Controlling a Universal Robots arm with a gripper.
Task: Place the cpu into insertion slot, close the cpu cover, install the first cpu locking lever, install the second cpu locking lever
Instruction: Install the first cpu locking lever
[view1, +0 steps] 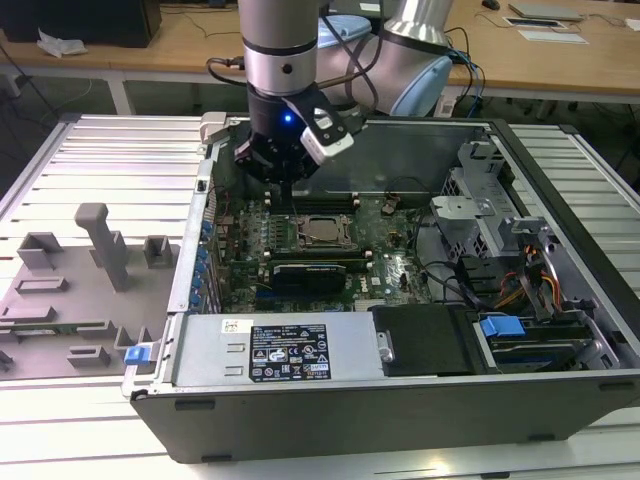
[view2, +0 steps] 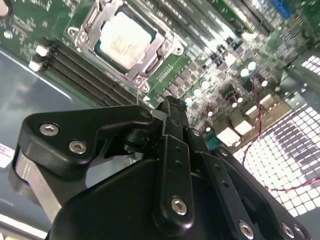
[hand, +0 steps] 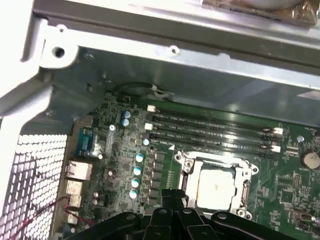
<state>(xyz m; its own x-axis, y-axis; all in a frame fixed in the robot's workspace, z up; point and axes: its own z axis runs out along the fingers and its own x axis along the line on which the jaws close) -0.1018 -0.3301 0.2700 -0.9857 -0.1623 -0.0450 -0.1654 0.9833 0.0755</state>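
The cpu (view1: 323, 231) lies flat in its socket on the green motherboard, its pale metal top showing in both wrist views (view2: 124, 41) (hand: 216, 186). The cpu cover (view2: 86, 26) (hand: 186, 169) lies down around it as a silvery frame. My gripper (view1: 291, 190) hangs over the board just beside the socket, toward the exterior view's left and rear. Its black fingers (view2: 170, 112) (hand: 171, 200) are pressed together with nothing between them. A thin wire lever (view2: 137, 92) stands up near the socket's corner, close to the fingertips.
Black memory slots (hand: 215, 135) run along one side of the socket. A black card (view1: 315, 272) lies in front of it. The case walls (view1: 400, 400), power supply (view1: 285, 350) and drive bays (view1: 520, 300) ring the board. A grey fixture plate (view1: 80, 290) lies on the exterior view's left.
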